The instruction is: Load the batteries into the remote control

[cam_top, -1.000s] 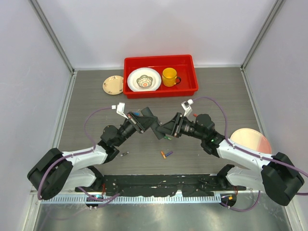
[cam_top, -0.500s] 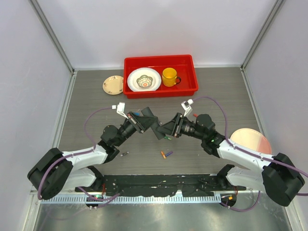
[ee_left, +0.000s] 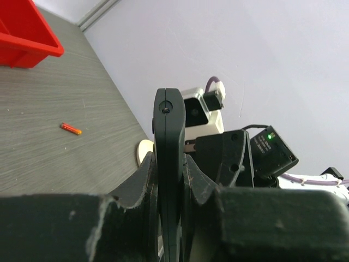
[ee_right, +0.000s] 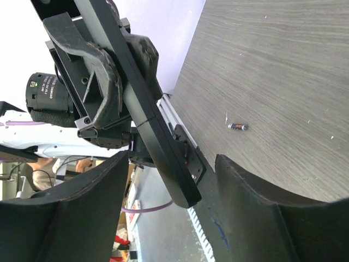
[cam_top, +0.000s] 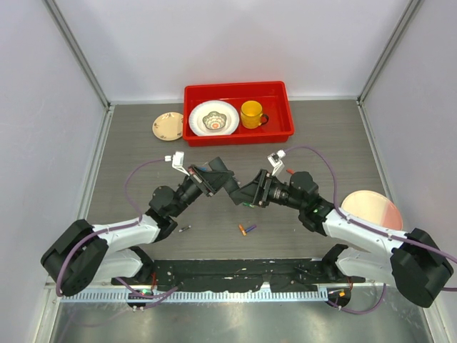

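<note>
The loading looks not yet begun. The left gripper (ee_left: 168, 188) clamps the black remote control (ee_left: 167, 158), held above mid-table. The right gripper (ee_right: 172, 164) stands wide and empty, astride the remote's end without touching it. Loose batteries (cam_top: 246, 229) lie at six o'clock of the remote. The next move likely closes the right gripper on the remote's end.

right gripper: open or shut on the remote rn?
Open. The right gripper has its fingers wide apart, with gaps either side of the remote control; only the left gripper clamps it.
</note>
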Available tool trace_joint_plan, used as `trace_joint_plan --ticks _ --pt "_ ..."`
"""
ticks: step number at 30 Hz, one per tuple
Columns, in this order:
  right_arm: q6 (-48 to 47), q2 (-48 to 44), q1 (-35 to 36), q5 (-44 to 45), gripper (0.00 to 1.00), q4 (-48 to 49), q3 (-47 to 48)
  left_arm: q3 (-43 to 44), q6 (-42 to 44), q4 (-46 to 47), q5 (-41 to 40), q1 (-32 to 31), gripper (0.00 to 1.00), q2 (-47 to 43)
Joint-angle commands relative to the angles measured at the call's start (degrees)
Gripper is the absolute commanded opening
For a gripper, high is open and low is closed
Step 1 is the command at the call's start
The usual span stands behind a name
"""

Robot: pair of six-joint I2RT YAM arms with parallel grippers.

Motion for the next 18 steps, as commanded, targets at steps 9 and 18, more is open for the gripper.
trace_joint_plan --ticks 9,18 --pt "7.22 -2.63 0.56 3.89 0.70 4.40 -1.17 2.42 2.61 5.25 -2.61 0.01 0.00 0.97" --pt "8.63 -0.52 0.56 4.60 0.56 5.72 -0.64 2.42 2.79 5.69 -3.05 -0.08 0.00 0.62"
